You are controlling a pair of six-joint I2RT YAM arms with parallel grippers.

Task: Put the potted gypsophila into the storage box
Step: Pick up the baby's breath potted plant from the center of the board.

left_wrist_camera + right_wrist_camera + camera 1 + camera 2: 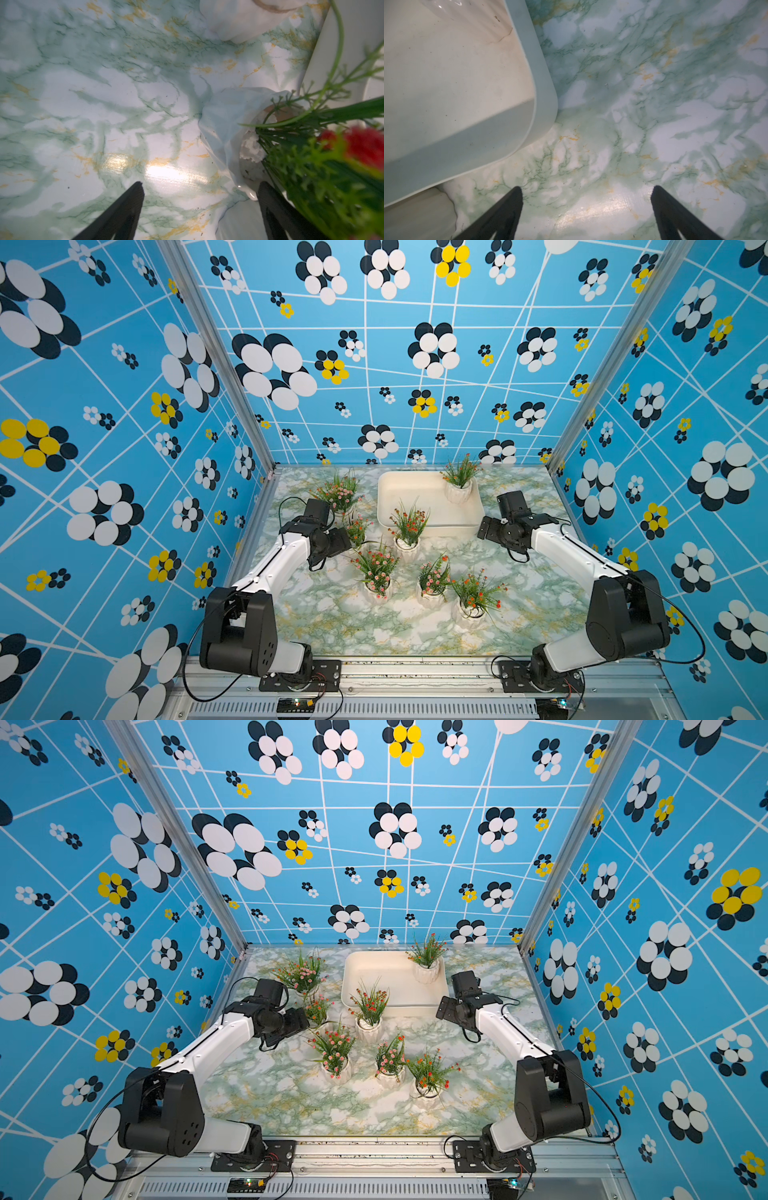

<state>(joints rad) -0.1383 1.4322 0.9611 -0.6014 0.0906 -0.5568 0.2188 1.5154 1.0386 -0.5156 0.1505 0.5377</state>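
Left fingers point(124, 212) spread, empty, pointing down beside pot point(224, 124); right fingers point(506, 212) wide, empty, by storage box point(544, 83).

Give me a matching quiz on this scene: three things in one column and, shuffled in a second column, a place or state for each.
1. cream-white rectangular plastic storage box
2. left claw
3. right claw

A. open, beside a white pot of red-flowered greenery
B. open over bare marble-patterned table, by the box's corner
C. holds one white ribbed pot in a far corner

Pairs: 1-C, 2-A, 3-B
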